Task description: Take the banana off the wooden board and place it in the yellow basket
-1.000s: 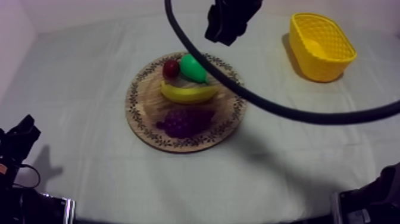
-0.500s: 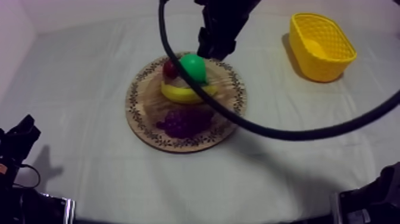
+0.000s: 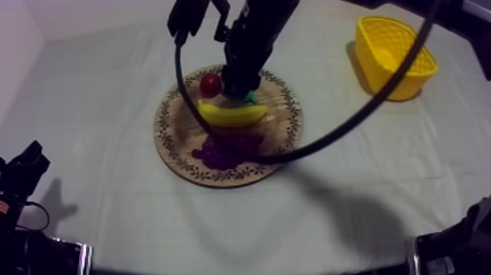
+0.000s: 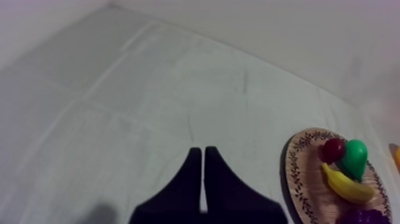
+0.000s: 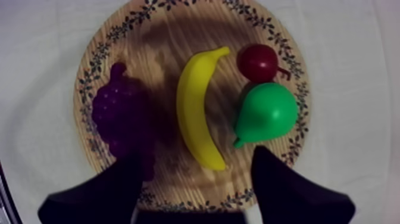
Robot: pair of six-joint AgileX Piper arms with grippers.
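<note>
The yellow banana point(image 3: 232, 114) lies across the middle of the round wooden board point(image 3: 175, 146), between the small red fruit point(image 3: 210, 85) and the purple grapes point(image 3: 223, 150). My right gripper point(image 3: 237, 89) hangs over the board's far half, just behind the banana. In the right wrist view its gripper point(image 5: 199, 158) is open, a finger either side of the banana point(image 5: 199, 113). My left gripper point(image 4: 203, 152) is shut on nothing, low at the table's left point(image 3: 28, 164). The yellow basket point(image 3: 394, 55) stands at the far right.
A green pear point(image 5: 266, 113) lies beside the banana next to the red fruit point(image 5: 257, 62), with the grapes point(image 5: 122, 122) on the banana's other side. The right arm covers most of the pear in the top view. Bare cloth lies between board and basket.
My right arm has come down and leftward from behind the board to over its far half, now covering the pear in the top view. The fruit and left arm have not moved.
</note>
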